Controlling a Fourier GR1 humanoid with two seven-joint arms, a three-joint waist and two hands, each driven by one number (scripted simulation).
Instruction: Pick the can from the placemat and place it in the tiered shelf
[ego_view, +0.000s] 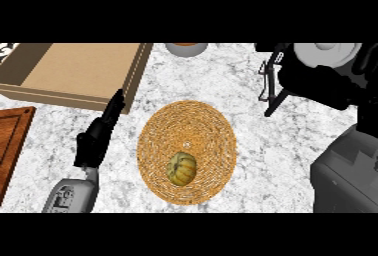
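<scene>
Right forearm (347, 175) cut off by right + lower edges; right hand (325, 85) is a dark mass up top right — can't tell how its fingers stand or whether they hold anything. Tiered shelf (277, 80): only a few thin black bars show beside that hand, rest hidden behind it. Left forearm (71, 197) clipped at bottom edge. Wooden board (13, 145) runs off left edge, only a strip visible. Cardboard box (74, 70) clipped at top. Small bowl-like thing (184, 49) at top edge — mostly cut off, can't ID it. Item on the placemat (188, 150) looks like a yellow-green ribbed lump (181, 168), too blurry to read as a can.
</scene>
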